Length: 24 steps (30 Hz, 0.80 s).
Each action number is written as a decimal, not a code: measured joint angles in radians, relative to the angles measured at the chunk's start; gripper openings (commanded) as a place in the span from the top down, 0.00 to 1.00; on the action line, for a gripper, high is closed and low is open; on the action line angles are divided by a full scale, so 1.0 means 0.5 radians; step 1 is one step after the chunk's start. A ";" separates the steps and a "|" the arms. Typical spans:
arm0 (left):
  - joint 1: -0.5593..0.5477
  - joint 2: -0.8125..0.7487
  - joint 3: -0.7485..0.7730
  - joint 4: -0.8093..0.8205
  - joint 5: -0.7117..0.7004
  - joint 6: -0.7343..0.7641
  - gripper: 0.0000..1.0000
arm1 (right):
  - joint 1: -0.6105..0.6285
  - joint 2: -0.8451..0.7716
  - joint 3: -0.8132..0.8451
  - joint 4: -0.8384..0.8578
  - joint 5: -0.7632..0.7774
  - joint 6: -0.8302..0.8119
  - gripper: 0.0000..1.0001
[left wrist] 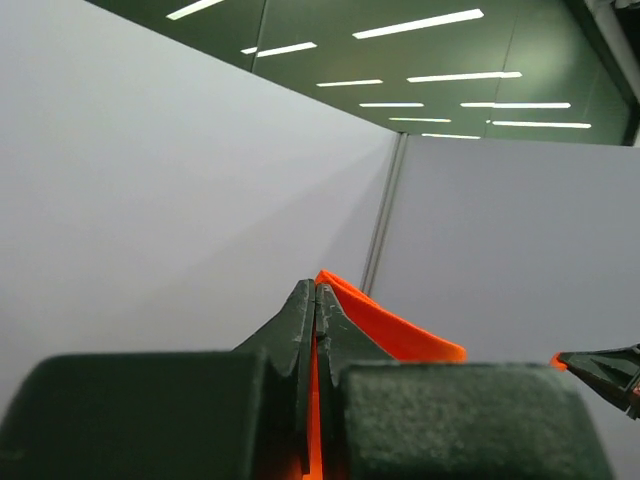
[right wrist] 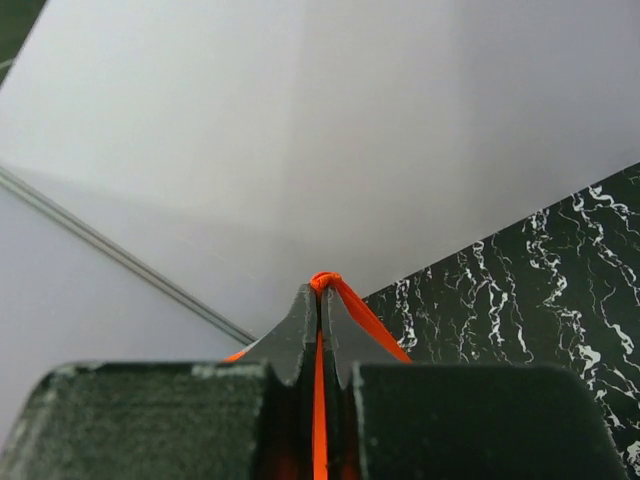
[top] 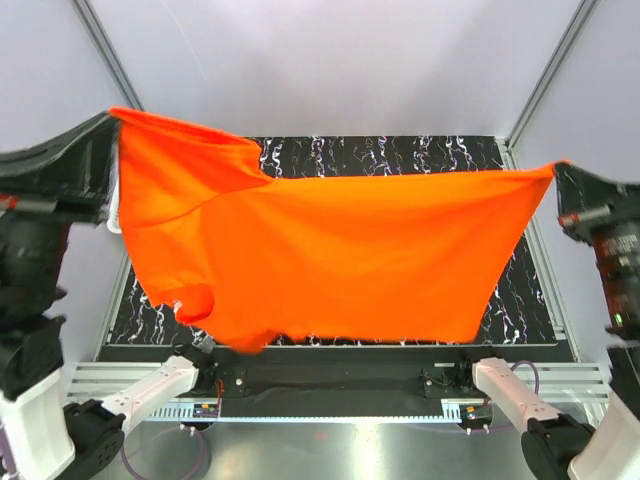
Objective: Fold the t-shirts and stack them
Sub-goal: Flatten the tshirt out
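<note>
1. Nearest the camera, the two arm bases (top: 165,385) are sitting side by side at the table's near edge, and both arms are reaching up and outward.
2. The orange t-shirt (top: 330,250) is hanging spread out in the air above the table, stretched wide between the two grippers. Its lower edge is drooping toward the near side, and one sleeve (top: 195,300) is dangling at the lower left.
3. The left gripper (top: 112,115) is pinching the shirt's upper left corner. In its wrist view the jaws are pressing together on a thin fold of orange cloth, which is poking out past the tips.
4. The right gripper (top: 556,165) is clamping the opposite upper corner, holding it slightly lower than the left one. In its wrist view a small loop of cloth is bunching above the closed tips.
5. The black marbled table (top: 400,155) is lying beneath the shirt, showing beyond its upper edge and along the right side.
6. Farthest back, pale walls (top: 330,60) are enclosing the workspace.
</note>
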 measured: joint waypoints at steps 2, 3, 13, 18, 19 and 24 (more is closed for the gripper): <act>0.001 0.100 0.005 0.013 -0.039 0.062 1.00 | 0.000 0.070 -0.056 0.074 0.008 -0.006 1.00; 0.001 0.165 -0.005 0.020 -0.066 0.098 1.00 | 0.000 0.117 -0.109 0.125 0.009 -0.012 1.00; 0.041 0.862 -0.848 0.220 -0.309 0.383 1.00 | -0.008 0.800 -1.054 0.686 0.058 -0.143 1.00; 0.207 1.324 -1.044 0.277 -0.244 0.344 1.00 | -0.101 1.182 -1.418 1.000 0.026 -0.136 1.00; 0.250 1.441 -1.023 0.305 -0.222 0.330 1.00 | -0.135 1.317 -1.395 1.087 0.010 -0.125 1.00; 0.392 2.027 -0.764 0.414 -0.075 0.267 1.00 | -0.252 2.039 -1.090 1.438 -0.195 -0.081 1.00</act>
